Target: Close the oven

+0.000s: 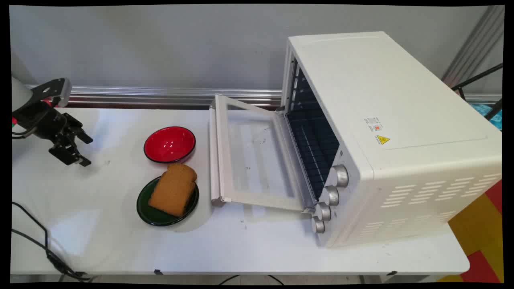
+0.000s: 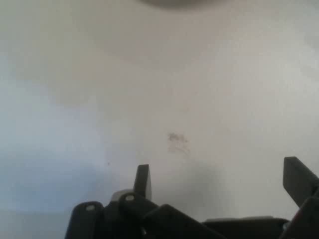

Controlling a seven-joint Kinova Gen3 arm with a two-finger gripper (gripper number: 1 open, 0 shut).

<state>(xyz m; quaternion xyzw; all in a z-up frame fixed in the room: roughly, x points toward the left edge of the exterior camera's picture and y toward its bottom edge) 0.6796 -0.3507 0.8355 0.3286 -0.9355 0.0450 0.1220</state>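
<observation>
Gripper (image 1: 85,151) at far left of the table (image 1: 120,241), held just above the bare white top, pointing right and down. Fingers spread wide, nothing between them. In the hand view the gripper (image 2: 219,181) looks at plain tabletop with a small grey smudge (image 2: 178,141) ahead of the fingers (image 2: 143,180); nothing held, nothing touched.

Nearest things: red bowl (image 1: 170,144) to its right, well apart from the fingers, empty, glossy, round with a dark rim. Just in front of the bowl, a dark green plate (image 1: 158,216), round and shiny, with a bread slice (image 1: 174,189) lying flat on it. Bread is golden brown, rough crumb texture, rounded top end pointing toward the bowl and overhanging the plate's rim. Bowl and plate sit close, nearly touching.

Right of those, a white toaster oven (image 1: 401,132), boxy metal, turned at an angle. Its door (image 1: 251,154) is dropped fully open, lying near flat over the table, glass pane in a white frame, edge just beside bowl and plate. Dark interior with wire rack (image 1: 315,152) visible. Four silver ribbed knobs (image 1: 329,196) in a row down the front panel. Vent slots on the side, yellow warning sticker (image 1: 382,139) on top.

Black cable (image 1: 36,237) trails over the table's near left corner. Nothing sits between gripper and bowl.
</observation>
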